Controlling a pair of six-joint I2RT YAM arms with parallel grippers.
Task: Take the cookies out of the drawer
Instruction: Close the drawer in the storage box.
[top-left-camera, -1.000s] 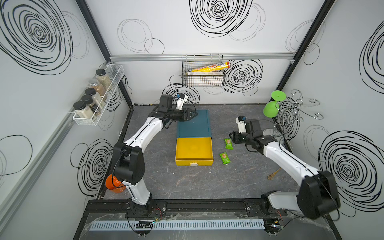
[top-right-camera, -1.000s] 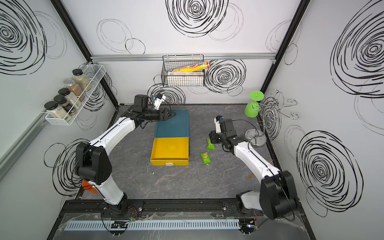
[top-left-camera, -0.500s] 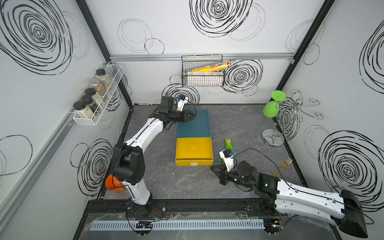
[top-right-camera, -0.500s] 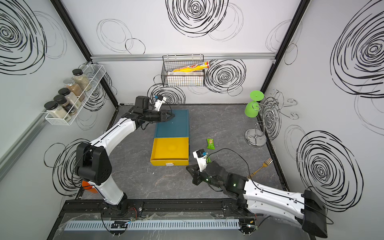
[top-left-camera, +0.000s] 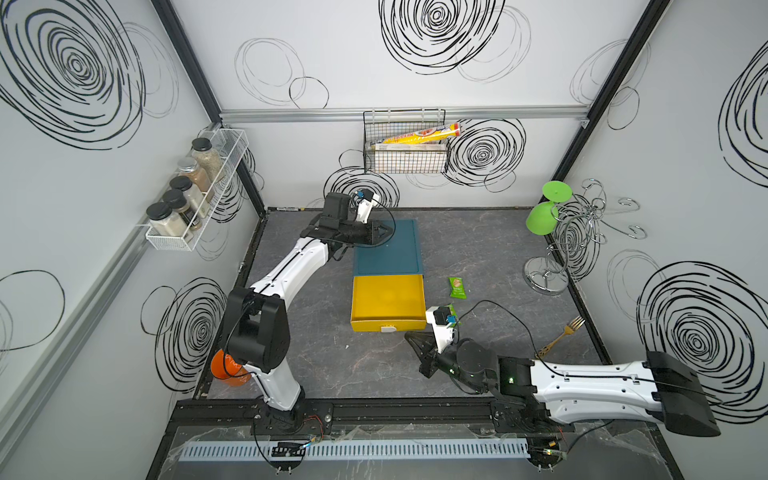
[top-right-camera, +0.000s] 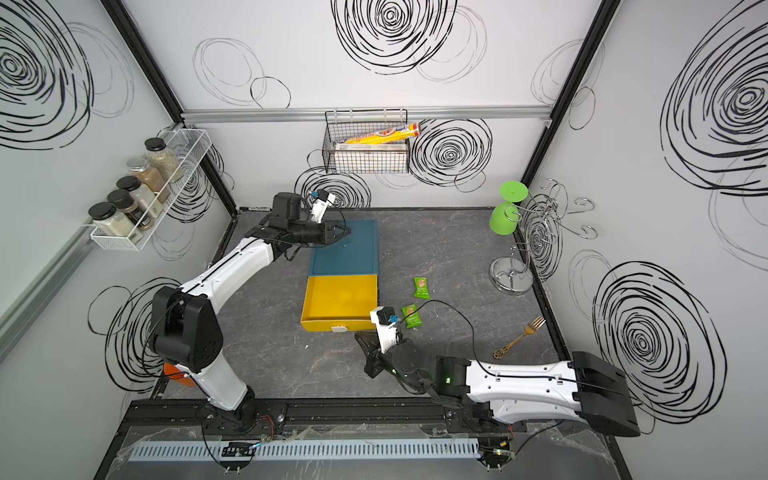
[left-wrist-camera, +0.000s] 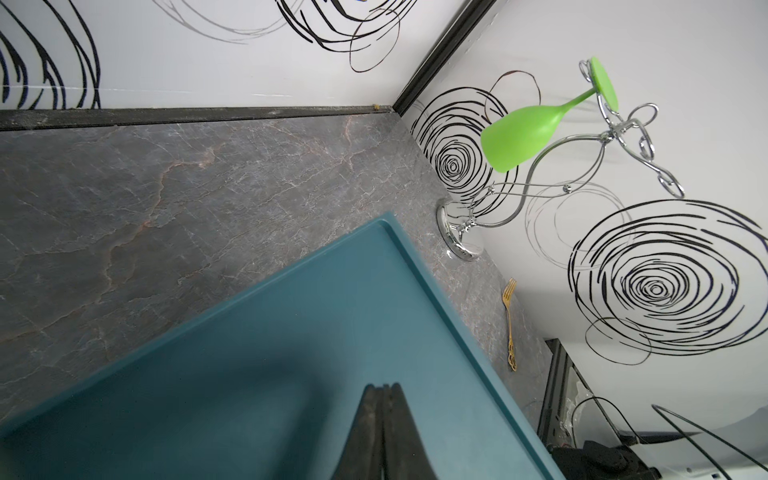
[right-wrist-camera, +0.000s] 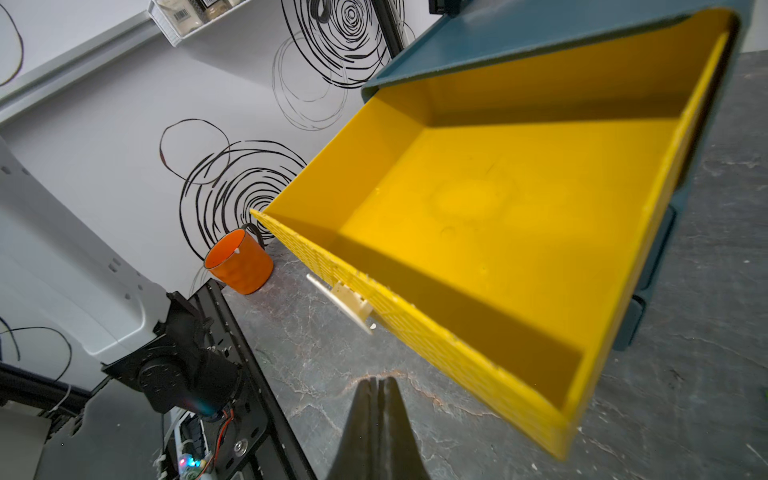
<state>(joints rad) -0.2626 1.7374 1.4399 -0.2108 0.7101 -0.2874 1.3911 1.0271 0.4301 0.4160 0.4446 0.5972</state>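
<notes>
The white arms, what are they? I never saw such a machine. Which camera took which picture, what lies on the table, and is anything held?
They are two robot arms, each ending in a gripper. Two pictures look down from above; two come from cameras on the wrists. The left gripper is shut over a teal box. The right gripper is shut near the open yellow drawer, which looks empty. Neither holds anything. Two green cookie packets and a fork lie on the table.
</notes>
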